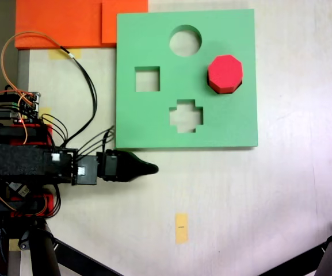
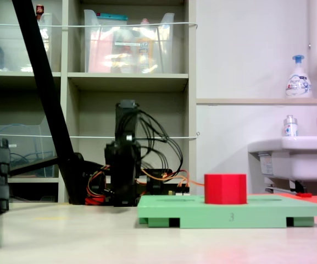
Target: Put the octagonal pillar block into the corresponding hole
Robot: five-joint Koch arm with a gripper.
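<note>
Pale off-white table [image 1: 258,201]: flat green square foam board [image 1: 142,121], orange foam sheets [image 1: 56,23], yellow tape strip [image 1: 181,227].

Orange foam sheets [image 1: 68,23], soap bottle [image 2: 298,77]

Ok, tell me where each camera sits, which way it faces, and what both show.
A fixed view: above the table, looking straight down; the arm enters from the left, gripper beside the green board.
A fixed view: table height, looking level at the arm from its front, shelves behind.
Shared: the octagonal pillar block sitting on the board.
</note>
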